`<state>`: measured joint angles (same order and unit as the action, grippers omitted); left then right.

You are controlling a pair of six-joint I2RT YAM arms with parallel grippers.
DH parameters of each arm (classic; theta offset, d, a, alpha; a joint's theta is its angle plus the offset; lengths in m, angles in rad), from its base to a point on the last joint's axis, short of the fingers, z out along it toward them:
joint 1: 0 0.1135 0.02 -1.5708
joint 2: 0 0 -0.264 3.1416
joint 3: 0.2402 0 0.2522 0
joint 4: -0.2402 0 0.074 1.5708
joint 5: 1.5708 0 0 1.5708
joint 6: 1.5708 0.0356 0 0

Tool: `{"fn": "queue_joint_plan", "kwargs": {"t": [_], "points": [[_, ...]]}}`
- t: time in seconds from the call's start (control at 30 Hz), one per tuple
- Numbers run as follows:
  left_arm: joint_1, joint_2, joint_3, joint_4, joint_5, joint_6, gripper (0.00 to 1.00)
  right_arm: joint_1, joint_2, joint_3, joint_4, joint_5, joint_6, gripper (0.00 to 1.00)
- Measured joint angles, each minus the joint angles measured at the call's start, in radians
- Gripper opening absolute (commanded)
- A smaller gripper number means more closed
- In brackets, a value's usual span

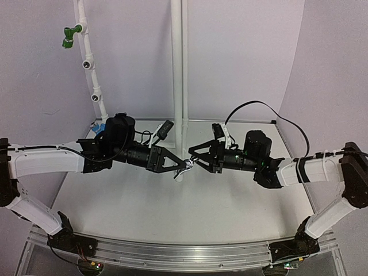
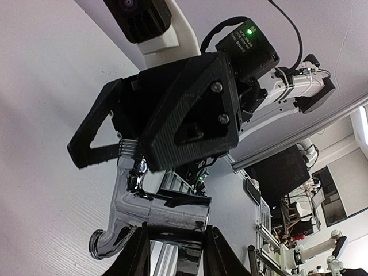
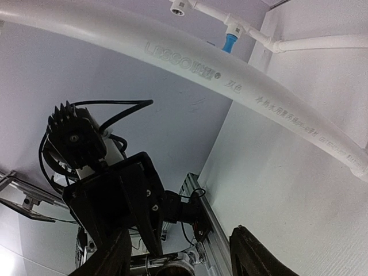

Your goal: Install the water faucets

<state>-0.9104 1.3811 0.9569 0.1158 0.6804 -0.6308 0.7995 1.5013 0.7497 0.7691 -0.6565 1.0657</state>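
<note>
Left gripper [image 1: 180, 165] clamps the chrome faucet [image 2: 155, 213] mid-table, apparently for handover, its free end between the parted jaws of the right gripper [image 1: 195, 161].

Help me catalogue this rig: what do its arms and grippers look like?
Left arm and right arm: white links, black joints. Left gripper and right gripper: black, triangular open-framed fingers. A black cable loops over the right arm.

I see a white bench [image 1: 144, 201] with a metal rail [image 1: 184, 253] along its near edge. An upright pipe [image 1: 177, 86] stands mid-bench. At the back-left corner, a blue faucet [image 1: 100, 126] sits by the slanted pipe's [image 1: 99, 107] foot.
</note>
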Motion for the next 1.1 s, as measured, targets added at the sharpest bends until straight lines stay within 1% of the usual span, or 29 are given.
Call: {"fn": "queue_joint_plan", "kwargs": {"t": [0.13,0.17,0.2,0.3,0.37,0.43,0.57,0.63,0.67,0.77,0.9,0.93,1.1], "points": [[0.001,0.000,-0.001,0.016,-0.003,-0.004,0.14,0.040,0.012,0.004,0.011,0.023,0.019,0.49],[0.002,0.000,-0.002,0.016,-0.002,-0.005,0.14,0.047,0.012,0.004,0.014,0.031,0.025,0.44],[0.002,-0.001,-0.003,0.016,-0.004,-0.006,0.14,0.052,0.012,0.004,0.020,0.038,0.029,0.36],[0.002,-0.002,-0.003,0.017,-0.011,-0.008,0.14,0.061,0.012,0.004,0.034,0.062,0.043,0.09],[0.004,-0.005,-0.001,0.028,-0.018,-0.016,0.18,0.063,0.015,0.001,0.031,0.092,0.061,0.00],[0.007,-0.007,0.000,0.032,-0.029,-0.026,0.36,0.068,0.020,0.000,0.035,0.116,0.083,0.00],[0.010,-0.010,0.001,0.031,-0.061,-0.023,0.83,0.074,0.026,0.000,0.038,0.157,0.164,0.00],[0.014,-0.021,0.001,0.016,-0.096,-0.018,0.95,0.076,0.026,-0.006,0.036,0.194,0.217,0.00],[0.016,-0.031,0.002,0.002,-0.115,-0.011,0.98,0.076,0.024,-0.011,0.026,0.215,0.247,0.00],[0.019,-0.069,0.004,-0.059,-0.180,0.032,1.00,0.076,0.015,-0.006,-0.075,0.272,0.327,0.00],[0.019,-0.089,0.029,-0.154,-0.248,0.101,0.99,0.076,0.013,0.089,-0.362,0.334,0.395,0.00],[0.018,-0.087,0.035,-0.171,-0.259,0.116,0.99,0.076,0.013,0.117,-0.409,0.347,0.403,0.00],[-0.006,-0.053,0.066,-0.235,-0.314,0.184,0.84,0.077,0.013,0.191,-0.525,0.380,0.440,0.00]]}}
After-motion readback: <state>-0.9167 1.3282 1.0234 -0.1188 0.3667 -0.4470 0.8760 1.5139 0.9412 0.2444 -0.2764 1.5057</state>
